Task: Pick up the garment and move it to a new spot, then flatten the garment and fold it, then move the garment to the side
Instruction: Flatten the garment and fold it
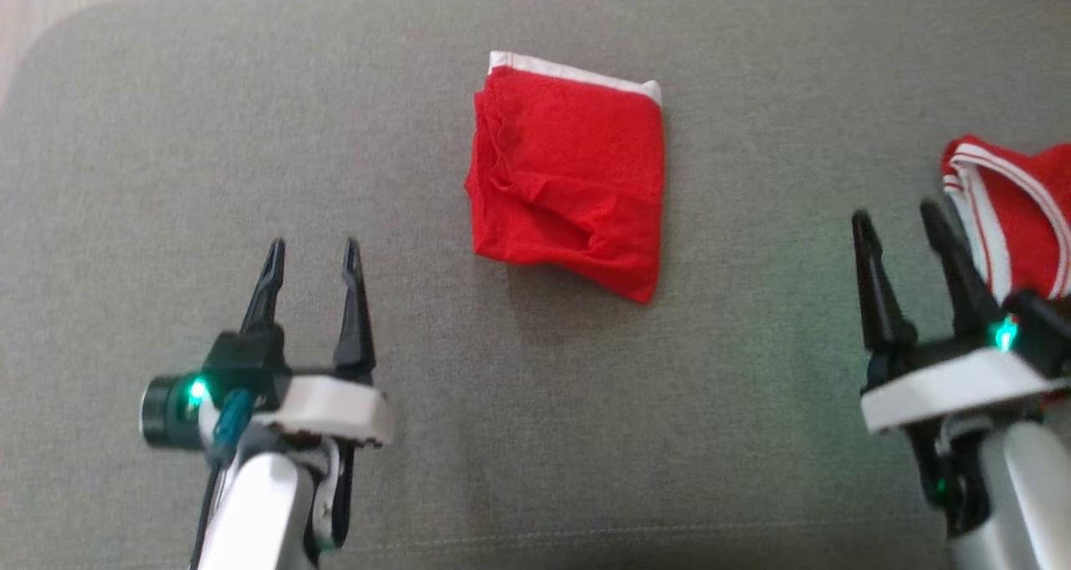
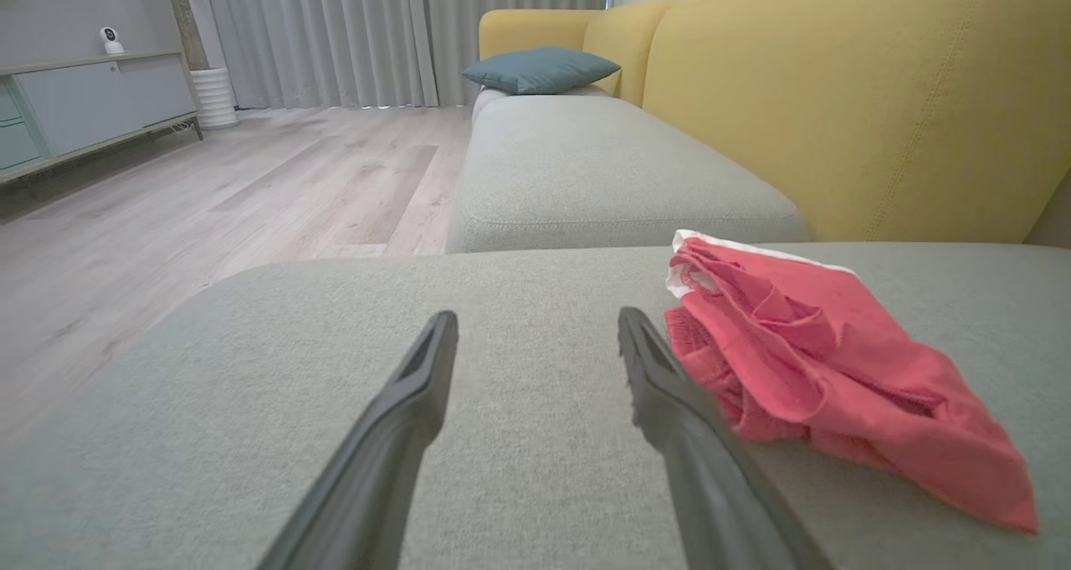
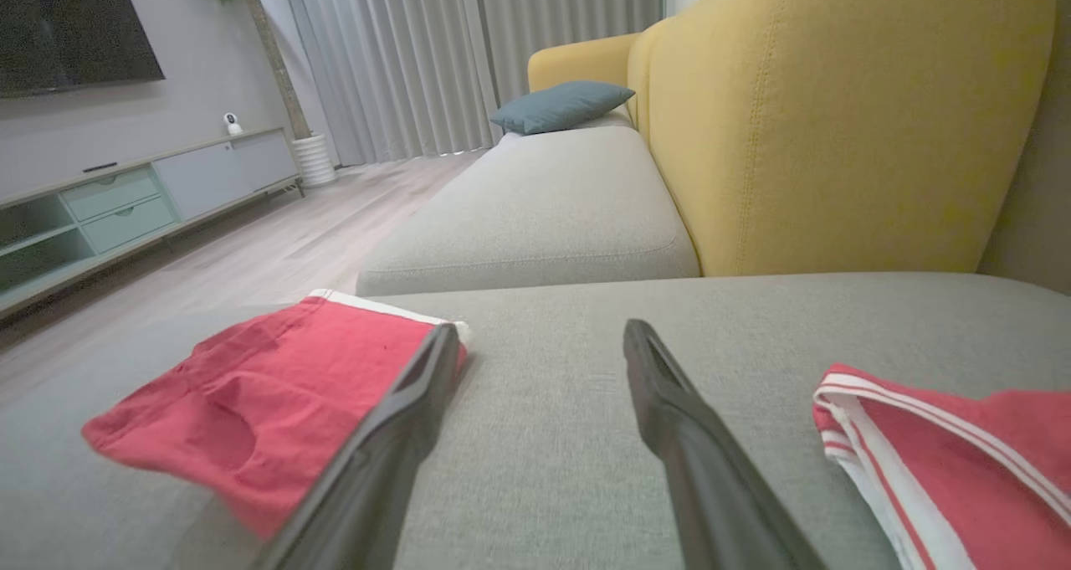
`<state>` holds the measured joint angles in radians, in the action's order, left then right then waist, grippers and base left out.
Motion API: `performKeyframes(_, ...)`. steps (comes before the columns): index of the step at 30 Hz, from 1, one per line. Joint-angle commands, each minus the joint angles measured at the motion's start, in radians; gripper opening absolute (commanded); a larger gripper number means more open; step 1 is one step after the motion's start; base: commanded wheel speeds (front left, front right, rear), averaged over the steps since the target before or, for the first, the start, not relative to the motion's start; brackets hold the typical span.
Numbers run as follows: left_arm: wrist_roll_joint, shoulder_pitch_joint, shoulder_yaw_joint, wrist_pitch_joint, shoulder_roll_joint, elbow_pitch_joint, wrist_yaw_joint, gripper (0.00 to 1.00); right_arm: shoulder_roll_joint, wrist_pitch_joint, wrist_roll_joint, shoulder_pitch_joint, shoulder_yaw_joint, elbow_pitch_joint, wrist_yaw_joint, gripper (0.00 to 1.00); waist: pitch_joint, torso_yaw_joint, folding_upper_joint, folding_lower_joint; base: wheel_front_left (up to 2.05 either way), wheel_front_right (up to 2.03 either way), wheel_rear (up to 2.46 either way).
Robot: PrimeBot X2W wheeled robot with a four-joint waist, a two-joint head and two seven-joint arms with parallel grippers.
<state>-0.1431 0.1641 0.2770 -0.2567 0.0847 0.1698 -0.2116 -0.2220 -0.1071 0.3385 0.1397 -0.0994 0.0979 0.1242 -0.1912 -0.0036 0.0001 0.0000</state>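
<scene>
The folded red garment (image 1: pixel 569 177), with a white band on its far edge, lies flat on the grey seat cushion (image 1: pixel 167 135), a little above the middle of the head view, toward 12 o'clock. The left gripper (image 1: pixel 314 248) is at about 8 o'clock in this view. Its pale forearm rises from the bottom edge, and its two dark fingers point toward 12 o'clock, spread apart with only cushion between them. The garment is between 2 and 3 o'clock from its tips, near but apart from them. The right gripper (image 1: pixel 895 214) is at about 4 o'clock, and its forearm comes up from the lower right corner. The fingers lean a little toward 11 o'clock and are also spread, holding nothing. A striped red garment (image 1: pixel 1017 210) with white lines lies at 3 o'clock, just beside the outer right finger; I cannot tell if they touch. In the right wrist view, the folded piece is at 8 o'clock and the striped one at 4 o'clock, with bare cushion between the fingers. Both wrist views show the fingers low over the cushion, pointing toward the next grey seat, with the yellow backrest (image 2: pixel 837 110) at 2 o'clock.
</scene>
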Motion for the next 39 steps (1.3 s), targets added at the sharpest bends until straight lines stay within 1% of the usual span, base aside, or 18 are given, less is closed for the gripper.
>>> performKeyframes(1,0.004,-0.003,-0.038,-0.005,0.022,-0.027,-0.006,1.0,0.012,0.017,-0.016,-0.024,-0.003,-0.061,0.007,1.0,0.026,-0.013,-0.0001,0.0,0.0,0.0,0.0)
performKeyframes(7,0.002,-0.055,-0.039,-0.005,0.036,-0.029,-0.006,1.0,0.051,0.065,-0.044,-0.111,0.031,-0.131,0.007,1.0,0.071,-0.021,-0.0001,0.0,0.0,0.0,0.0)
performKeyframes(16,-0.005,-0.1,-0.031,-0.002,0.044,-0.036,-0.012,1.0,0.084,0.104,-0.07,-0.176,0.059,-0.19,0.007,1.0,0.107,-0.019,-0.0001,0.0,0.0,0.0,0.0)
performKeyframes(39,-0.019,-0.135,-0.02,0.015,0.058,-0.049,-0.033,1.0,0.1,0.13,-0.077,-0.208,0.064,-0.209,0.007,1.0,0.15,-0.018,-0.0001,0.0,0.0,0.0,0.0)
